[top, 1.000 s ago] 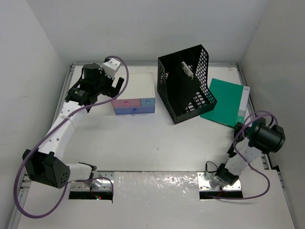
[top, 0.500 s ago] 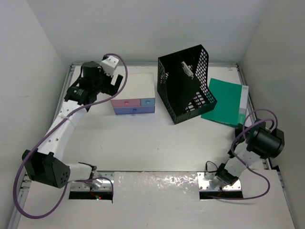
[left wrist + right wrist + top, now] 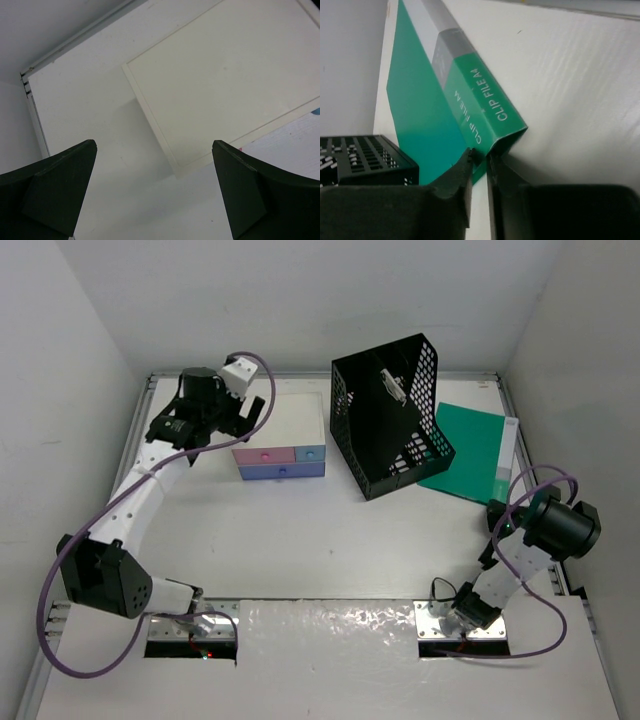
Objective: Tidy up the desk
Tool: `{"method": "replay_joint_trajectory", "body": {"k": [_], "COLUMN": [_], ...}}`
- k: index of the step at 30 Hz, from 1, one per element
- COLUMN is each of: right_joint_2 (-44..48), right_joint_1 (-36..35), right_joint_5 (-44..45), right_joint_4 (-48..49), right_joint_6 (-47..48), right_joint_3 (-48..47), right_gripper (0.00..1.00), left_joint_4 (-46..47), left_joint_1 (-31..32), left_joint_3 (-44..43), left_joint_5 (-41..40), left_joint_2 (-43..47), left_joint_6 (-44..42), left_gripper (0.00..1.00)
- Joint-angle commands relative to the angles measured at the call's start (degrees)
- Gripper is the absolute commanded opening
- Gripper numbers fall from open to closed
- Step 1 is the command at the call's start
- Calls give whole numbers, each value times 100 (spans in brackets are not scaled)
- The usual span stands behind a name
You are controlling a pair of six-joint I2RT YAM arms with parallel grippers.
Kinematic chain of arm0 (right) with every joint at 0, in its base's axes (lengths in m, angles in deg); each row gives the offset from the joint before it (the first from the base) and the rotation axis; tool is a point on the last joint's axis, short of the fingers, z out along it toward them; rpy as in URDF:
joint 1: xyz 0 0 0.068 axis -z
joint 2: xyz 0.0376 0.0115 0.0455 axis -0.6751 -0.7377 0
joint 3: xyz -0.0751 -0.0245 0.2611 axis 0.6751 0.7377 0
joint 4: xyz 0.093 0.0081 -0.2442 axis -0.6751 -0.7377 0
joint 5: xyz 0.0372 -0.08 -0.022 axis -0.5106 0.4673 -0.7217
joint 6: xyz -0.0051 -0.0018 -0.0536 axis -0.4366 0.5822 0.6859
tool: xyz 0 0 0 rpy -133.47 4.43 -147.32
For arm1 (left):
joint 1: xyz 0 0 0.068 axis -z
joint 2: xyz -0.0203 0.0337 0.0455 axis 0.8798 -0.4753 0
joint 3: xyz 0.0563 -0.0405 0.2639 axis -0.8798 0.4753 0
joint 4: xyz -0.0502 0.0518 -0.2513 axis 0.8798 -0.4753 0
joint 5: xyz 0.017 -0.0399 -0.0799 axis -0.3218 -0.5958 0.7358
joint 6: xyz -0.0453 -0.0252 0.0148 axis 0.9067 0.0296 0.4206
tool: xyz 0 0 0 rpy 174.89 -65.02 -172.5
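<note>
Right arm has nudged in since a second ago and its right fingers (image 3: 452, 192) have drawn nearly together, now nipping the near corner of the green clip file (image 3: 420, 107). Over on the other side the left arm has swung its wrist a touch closer to the black mesh holder (image 3: 390, 420). The left fingers (image 3: 55, 192) are spread wide with nothing between them, hovering over the drawer box (image 3: 285, 435) that sits just left of the holder. The bench (image 3: 330, 540) runs under everything, with the holder standing at its far middle. By my reading the tidying is at an early stage: the file lies flat to the right of the holder, touching its base, not yet slotted in, and that move is what remains. Only the right wrist view shows the pinch on the corner. From above that arm covers it, and whether the file has lifted at all I cannot tell. The left wrist view adds the box's plain cream lid, while the overhead alone gives the whole layout.
</note>
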Motion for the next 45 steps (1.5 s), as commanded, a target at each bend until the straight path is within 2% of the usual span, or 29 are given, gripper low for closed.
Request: {"method": "replay_joint_trajectory", "body": {"k": [1,2,3,6,9,12,13,18,22,23,24,27,30,31,34,40,43,45], "right_joint_2": [247,283,284,3,-489,-560,-543,-464,-463,-524,-655,-902,-1183,-1323,-1421,-939,-44,966], "right_joint_1": [-20,-3,-3,-3,-3,-3,-11,-29,-46,-81,-125,-292,-337,-337,-354,-363,-398,-442], "right_joint_5": [-368,-281,-271,-324,-341,-237,-193,-1000,-1159,-1185,-1185,-1282,-1107,-1098,-1028,-930,-913,-861], "right_joint_4": [1812,1777,1803,1820,1829,1829,1829,1838,1847,1847,1847,1750,1838,1838,1820,1391,899,-118], "right_joint_6": [701,736,693,440,96,288,349,464,315,271,184,-1,-177,-195,-160,367,928,1674], "right_joint_3": [36,106,124,10,-157,-96,-113,-710,-1026,-1097,-1150,-1440,-1528,-1615,-1721,-1704,-1450,-1301], "right_gripper": [20,40,47,53,51,42,34,11,13,16,24,35,22,11,0,0,0,0], "left_joint_4": [191,243,479,945,1105,1158,1175,1254,1351,1369,1369,1281,1193,1193,1123,982,868,666], "left_joint_1": [-49,-49,-49,-49,-49,-49,-49,-49,-49,-49,-49,-49,-49,-49,-49,-49,-40,-32], "left_joint_3": [-12,84,181,418,436,489,515,700,797,797,788,666,542,533,516,489,349,270], "left_joint_5": [181,242,329,549,585,585,559,550,550,550,550,638,664,673,664,620,673,866], "left_joint_2": [-188,-232,-242,-312,-408,-400,-382,-295,-303,-312,-338,-469,-567,-619,-707,-707,-716,-716], "left_joint_6": [-248,-274,-283,-239,-247,-379,-397,-424,-424,-432,-432,-476,-441,-441,-450,-468,-476,-581], "left_gripper": [100,100,100,100,100,99,100,100,100,100,100,100,100,100,100,100,100,100]}}
